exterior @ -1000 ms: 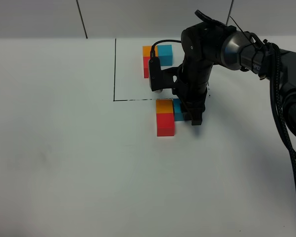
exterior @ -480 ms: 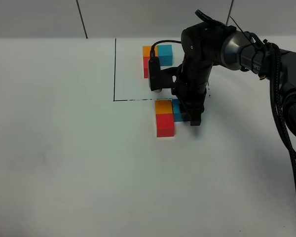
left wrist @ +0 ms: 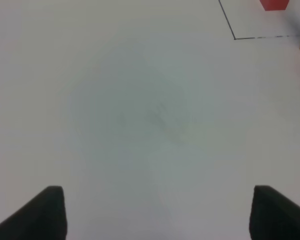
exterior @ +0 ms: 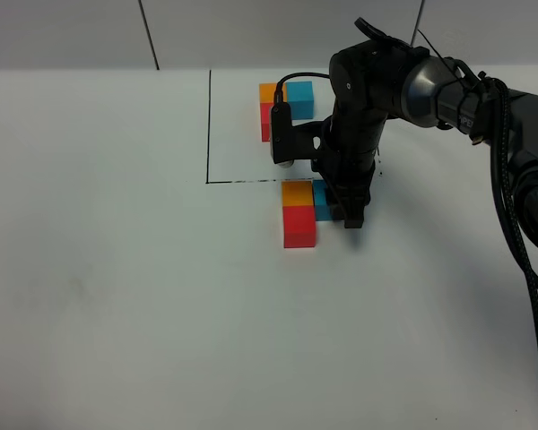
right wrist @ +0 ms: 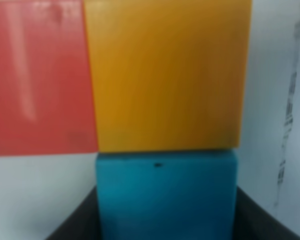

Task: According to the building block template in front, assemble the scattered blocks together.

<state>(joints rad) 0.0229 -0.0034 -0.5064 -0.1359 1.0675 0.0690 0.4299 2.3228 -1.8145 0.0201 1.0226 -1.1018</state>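
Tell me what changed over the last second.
The right gripper barely moved, staying shut against the blue cube. The red cube, the framed template and the left gripper, open over bare table, stayed put.

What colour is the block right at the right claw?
Blue block, clearest in the right wrist view.
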